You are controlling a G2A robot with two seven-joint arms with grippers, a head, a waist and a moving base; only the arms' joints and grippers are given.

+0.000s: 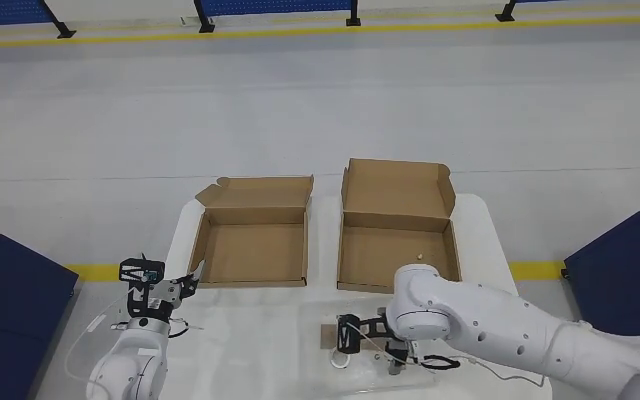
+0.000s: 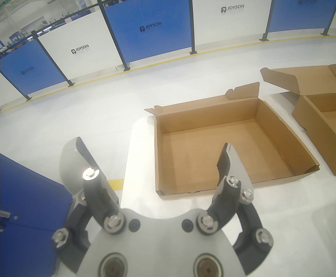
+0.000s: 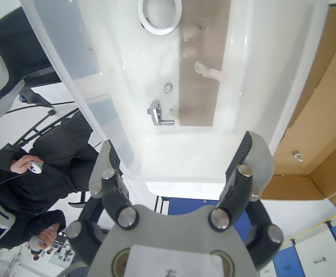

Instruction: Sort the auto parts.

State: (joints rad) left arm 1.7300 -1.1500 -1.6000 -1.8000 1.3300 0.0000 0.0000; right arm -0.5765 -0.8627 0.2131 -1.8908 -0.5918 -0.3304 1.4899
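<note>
A clear plastic tray (image 3: 126, 65) at the table's near edge holds a metal ring (image 3: 159, 15), a small bolt (image 3: 168, 87), a silver bracket (image 3: 158, 115) and a beige plastic piece (image 3: 210, 72). My right gripper (image 3: 178, 154) hangs open just above the tray's end, with nothing between its fingers; the top view shows it (image 1: 347, 335) over the tray's right part. The right cardboard box (image 1: 398, 250) holds one bolt (image 3: 298, 155). The left cardboard box (image 2: 223, 147) is empty. My left gripper (image 2: 152, 157) stands open near that box's front left corner, apart from it.
Both boxes sit side by side at the back of the white table (image 1: 250, 320), lids folded back. A narrow gap separates them. Blue partitions (image 1: 25, 300) stand to either side of the table.
</note>
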